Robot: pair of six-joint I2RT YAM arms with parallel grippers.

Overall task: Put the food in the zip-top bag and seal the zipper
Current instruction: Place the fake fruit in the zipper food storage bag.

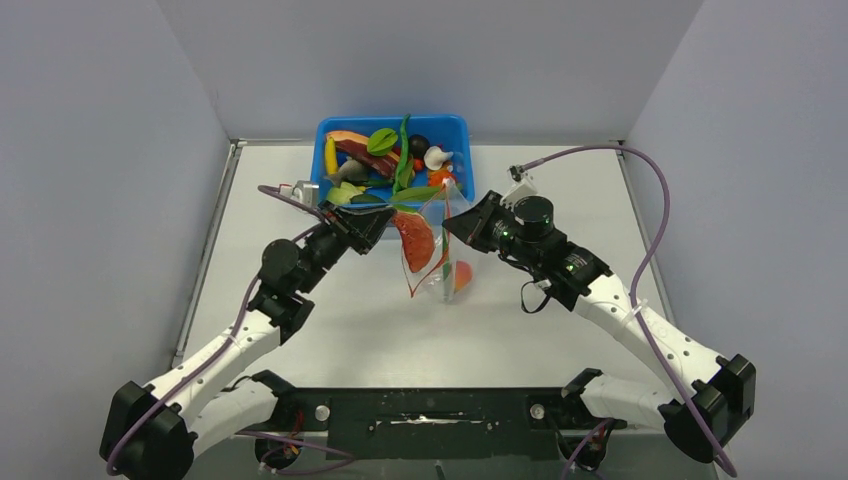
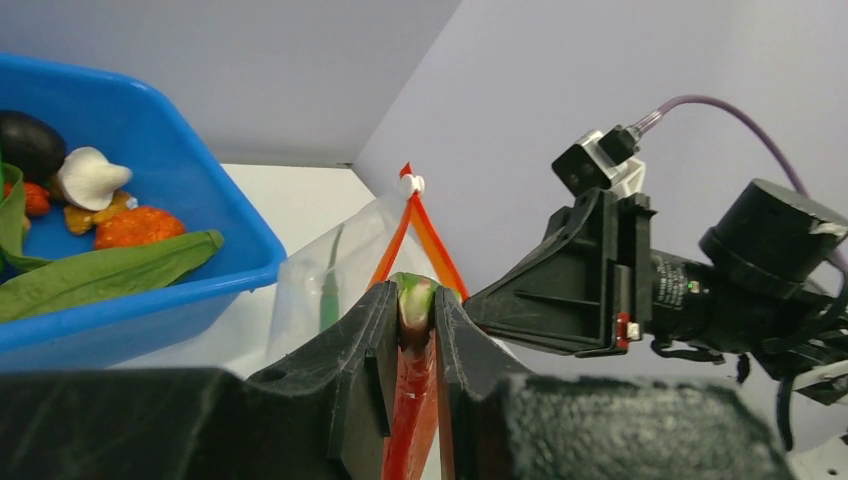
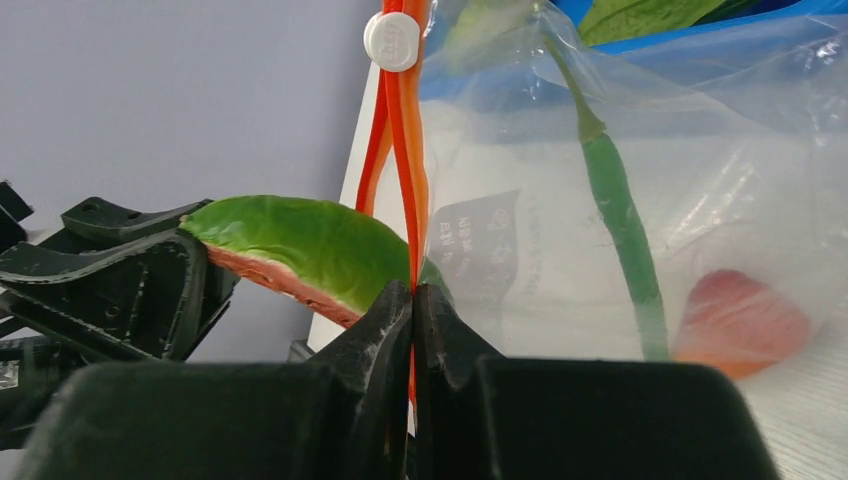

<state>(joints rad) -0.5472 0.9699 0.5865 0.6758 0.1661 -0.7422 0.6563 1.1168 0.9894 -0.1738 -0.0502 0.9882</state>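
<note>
**While the bag is held open, a papaya slice sits at its mouth**

Where the two arms meet in front of the blue tub point(image 1: 330, 124), the zip-top bag point(image 1: 447, 283) is held up above the table point(image 1: 330, 320), its mouth turned towards the left arm. The right gripper point(image 3: 413, 300) has its fingers pressed tight together on the red-orange zipper point(image 3: 410, 180), below the small white slider tab point(image 3: 391, 40). The left gripper point(image 2: 415, 320) is clamped on the papaya slice point(image 2: 414, 300), gripping it by the green rind. From the left wrist, the slice sits between the zipper's two strips, which part below the tab. Inside the bag lie a long green pod point(image 3: 620, 210) and an orange-red piece point(image 3: 740, 320), low down. The rest of the food point(image 1: 385, 160) is heaped in the tub, just behind the bag.
</note>
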